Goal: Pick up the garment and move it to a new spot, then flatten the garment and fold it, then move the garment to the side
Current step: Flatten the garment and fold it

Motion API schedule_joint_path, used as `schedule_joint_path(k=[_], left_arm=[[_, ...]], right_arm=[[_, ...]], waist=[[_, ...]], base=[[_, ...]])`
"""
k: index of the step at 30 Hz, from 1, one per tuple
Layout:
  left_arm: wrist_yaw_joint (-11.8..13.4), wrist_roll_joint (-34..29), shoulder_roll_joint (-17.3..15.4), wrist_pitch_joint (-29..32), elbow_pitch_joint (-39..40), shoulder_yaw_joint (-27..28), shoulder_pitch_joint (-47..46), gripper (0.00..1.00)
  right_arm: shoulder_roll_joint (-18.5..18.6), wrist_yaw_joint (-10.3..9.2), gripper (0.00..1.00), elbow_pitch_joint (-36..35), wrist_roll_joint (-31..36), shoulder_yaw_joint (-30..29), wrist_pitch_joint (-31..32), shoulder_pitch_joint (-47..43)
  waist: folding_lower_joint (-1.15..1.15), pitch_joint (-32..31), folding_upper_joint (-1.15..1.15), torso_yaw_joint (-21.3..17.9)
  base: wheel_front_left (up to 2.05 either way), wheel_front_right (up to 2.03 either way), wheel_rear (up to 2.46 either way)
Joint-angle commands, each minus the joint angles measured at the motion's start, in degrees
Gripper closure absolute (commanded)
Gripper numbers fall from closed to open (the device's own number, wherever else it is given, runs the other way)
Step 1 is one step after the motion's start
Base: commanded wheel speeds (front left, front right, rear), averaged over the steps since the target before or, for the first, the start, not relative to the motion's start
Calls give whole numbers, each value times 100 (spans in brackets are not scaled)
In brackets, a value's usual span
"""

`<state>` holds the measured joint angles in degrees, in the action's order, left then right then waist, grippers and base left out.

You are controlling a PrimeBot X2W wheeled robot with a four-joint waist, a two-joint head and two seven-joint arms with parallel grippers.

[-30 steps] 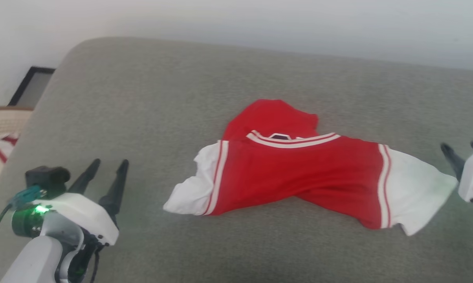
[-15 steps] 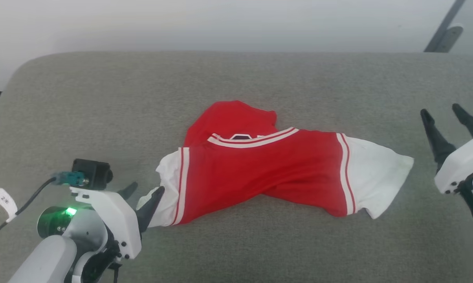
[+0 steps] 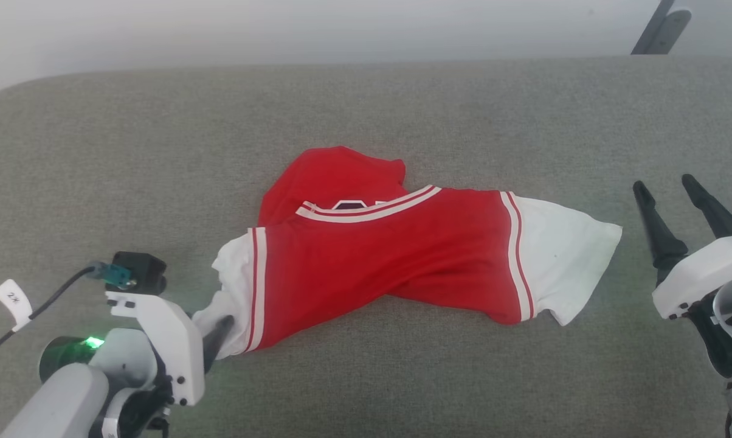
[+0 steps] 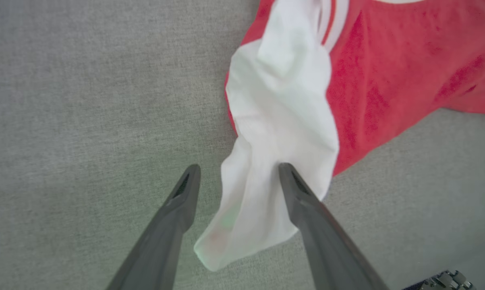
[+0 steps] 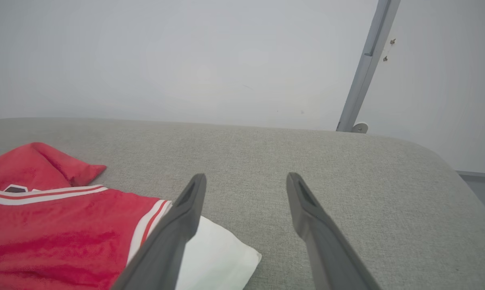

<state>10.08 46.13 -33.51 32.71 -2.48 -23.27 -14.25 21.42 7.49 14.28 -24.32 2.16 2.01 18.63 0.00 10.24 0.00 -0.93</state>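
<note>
The garment [image 3: 378, 261], a red jersey with white sleeves and striped trim, lies crumpled across the middle of the grey cushion [image 3: 129, 170]. My left gripper [image 3: 220, 325] is at its left white sleeve, low at the lower left. In the left wrist view that sleeve [image 4: 274, 121] lies between the spread fingers of the left gripper [image 4: 237, 167], which is open; the right-hand finger [image 4: 307, 201] rests against the cloth. My right gripper [image 3: 663, 182] stands open just right of the other white sleeve [image 3: 560, 255], apart from it. The right wrist view has the right gripper [image 5: 246, 175] above the cushion and the garment [image 5: 57, 225] at its lower left.
The grey cushion runs wide, with its rounded far edge [image 5: 428, 149] against a pale wall. A grey metal post [image 3: 655, 27] leans behind the far right corner, the same post [image 5: 365, 64] in the right wrist view. Bare cushion lies in front of and behind the garment.
The head camera has swung, shifting the whole picture. Relative to the garment, my left gripper moved right and lowered onto the left sleeve. Both grippers stayed open.
</note>
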Motion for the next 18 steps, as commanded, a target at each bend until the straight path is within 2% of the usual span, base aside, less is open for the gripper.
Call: schedule_joint_path(k=[1,2,4,5,7,18], left_arm=[[-34,14,-7,-18,-88,28,-82,0],[-73,40,10,-66,-168,45,-107,0],[-159,78,31,-146,-306,60,-144,94],[-165,112,56,-201,-374,104,-146,100],[-202,150,66,-265,-490,138,-183,100],[10,225,-40,-632,-1039,552,-124,100]], right_arm=[[-17,1,0,-69,36,-22,-39,-40],[-40,1,0,-93,31,-39,-37,-55],[-70,1,0,-164,37,-54,-17,-90],[-74,1,0,-192,48,-70,-8,-100],[-71,1,0,-250,66,-104,4,-107],[-117,1,0,-489,152,-282,103,-236]], waist=[[0,30,0,-24],[0,44,0,-34],[0,66,0,-54],[0,75,0,-57],[0,86,0,-58],[0,114,0,65]], base=[[0,0,0],[0,0,0],[0,0,0],[0,0,0],[0,0,0],[0,0,0]])
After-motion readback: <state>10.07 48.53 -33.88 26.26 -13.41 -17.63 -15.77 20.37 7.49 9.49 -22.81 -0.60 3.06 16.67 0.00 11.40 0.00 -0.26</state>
